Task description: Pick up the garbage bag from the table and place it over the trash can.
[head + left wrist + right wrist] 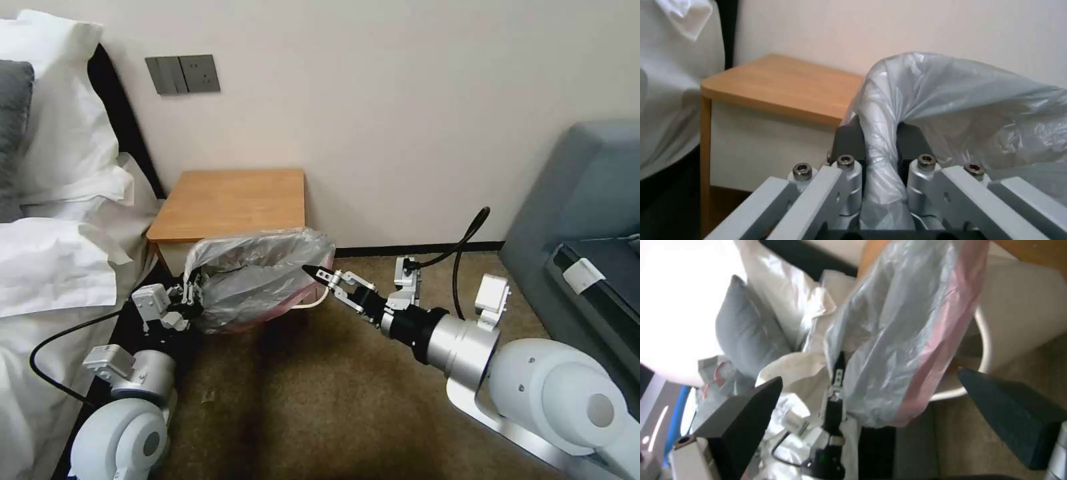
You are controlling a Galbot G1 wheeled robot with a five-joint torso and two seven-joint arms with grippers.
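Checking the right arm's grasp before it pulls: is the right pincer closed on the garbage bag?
No. The right pincer is open, its fingers spread wide, with the garbage bag hanging between them.

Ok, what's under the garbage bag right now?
The trash can: a curve of cream rim shows below the garbage bag. The bag, pinched by the left gripper, covers the rest, so the bin's inside is hidden.

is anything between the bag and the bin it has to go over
Nothing visible: the thin greyish translucent plastic bag, pinched by the left gripper, already hangs against the cream plastic bin's rim. The right gripper is open beside it.
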